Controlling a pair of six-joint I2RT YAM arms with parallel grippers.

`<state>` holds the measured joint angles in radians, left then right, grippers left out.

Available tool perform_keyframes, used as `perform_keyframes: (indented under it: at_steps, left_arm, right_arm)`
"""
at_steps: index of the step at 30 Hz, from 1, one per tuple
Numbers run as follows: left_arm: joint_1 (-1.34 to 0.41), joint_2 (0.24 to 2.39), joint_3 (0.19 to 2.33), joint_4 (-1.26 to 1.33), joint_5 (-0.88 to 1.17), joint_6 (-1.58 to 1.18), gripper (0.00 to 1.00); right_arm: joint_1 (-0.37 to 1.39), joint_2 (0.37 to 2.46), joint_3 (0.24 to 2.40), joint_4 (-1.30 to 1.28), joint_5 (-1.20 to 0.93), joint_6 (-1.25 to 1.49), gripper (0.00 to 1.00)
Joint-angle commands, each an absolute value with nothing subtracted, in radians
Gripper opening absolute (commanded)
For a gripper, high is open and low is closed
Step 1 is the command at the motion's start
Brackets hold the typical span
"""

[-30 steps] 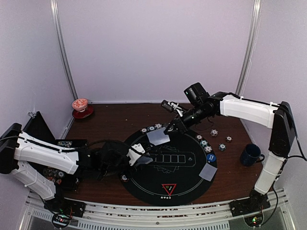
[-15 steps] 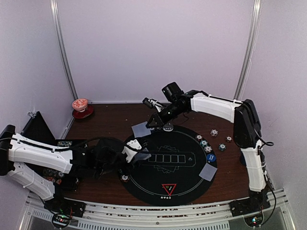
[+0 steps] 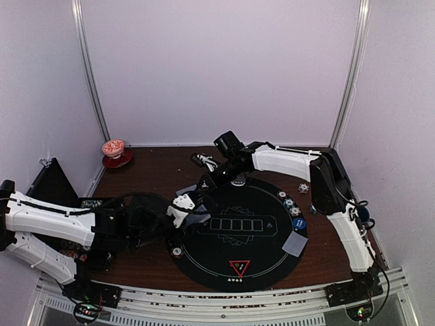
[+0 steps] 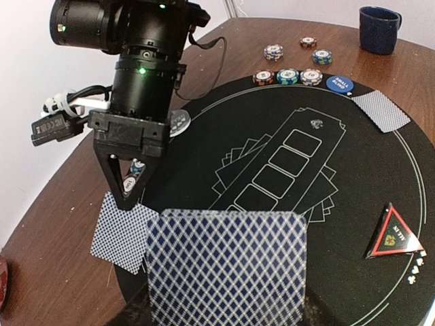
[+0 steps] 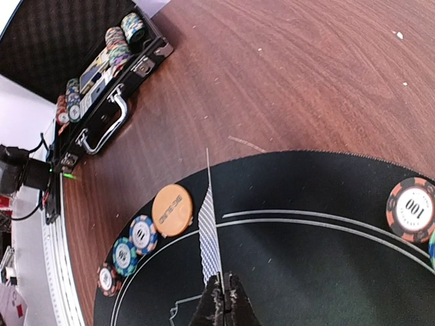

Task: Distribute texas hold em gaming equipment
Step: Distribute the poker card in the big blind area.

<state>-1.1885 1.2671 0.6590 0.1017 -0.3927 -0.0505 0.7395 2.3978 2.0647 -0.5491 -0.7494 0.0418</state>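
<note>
**kip:** Overhead shot first. How tight is it in there?

**rae:** Cramped at the back-left rim of the round black mat (image 3: 265, 251). The left pincer (image 3: 189, 209) and right pincer (image 3: 204, 185) sit just beside each other there, with the right arm reaching across the back of the mat. Bare brown tabletop (image 3: 156, 170) runs from that rim to the red-and-white cup (image 3: 113, 149) in the back-left corner. There's one red triangle marker (image 3: 239, 267) on the near rim and one lone card (image 3: 296, 242) lying flat on the right side.

**kip:** Left wrist cam?

**rae:** The near card (image 4: 228, 265) fills the bottom of the view, blue-grey diamond lattice with a pale border. The left pincer is gripping it, fingers hidden behind. Can't tell if it's one card or several. The right pincer points down at the mat's edge with the pinched card (image 4: 121, 234) at its tip, same lattice back. Eight edge-striped chips in all, two of them seen between the right pincer's fingers. Three rim chips (image 4: 287, 75) sit in a row beside one blue button (image 4: 339, 83). Three outer chips (image 4: 308, 42) are on the wood beyond, near the dark blue mug (image 4: 379, 28).

**kip:** And the right wrist?

**rae:** The jaws are squeezed tight on the pinched card, seen edge-on as a thin sliver over the mat's rim. One orange button (image 5: 172, 210) is just left of it, with three curved chips (image 5: 124, 255) following the rim. One red-striped chip (image 5: 411, 209) marked 100 sits off to the right. An open black case (image 5: 68, 34) holding more chips sits along the tabletop's far edge.
</note>
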Motion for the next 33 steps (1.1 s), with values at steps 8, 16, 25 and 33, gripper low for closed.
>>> perform_keyframes:
  at_steps: [8,16,25,33]
  left_arm:
    - [-1.193,1.283,0.664,0.138,-0.401,-0.052,0.52]
    - [-1.193,1.285,0.664,0.142,-0.401,-0.049,0.52]
    - [-1.193,1.287,0.664,0.143,-0.399,-0.052,0.52]
    - [-1.193,1.287,0.664,0.143,-0.397,-0.052,0.52]
  right_arm:
    - [0.751,2.503,2.092,-0.458,-0.755,0.145,0.0]
    - [0.764,2.514,2.073,-0.445,-0.713,0.166,0.0]
    - [0.78,2.509,2.039,-0.404,-0.636,0.199,0.0]
    - [0.795,2.515,2.039,-0.398,-0.579,0.207,0.08]
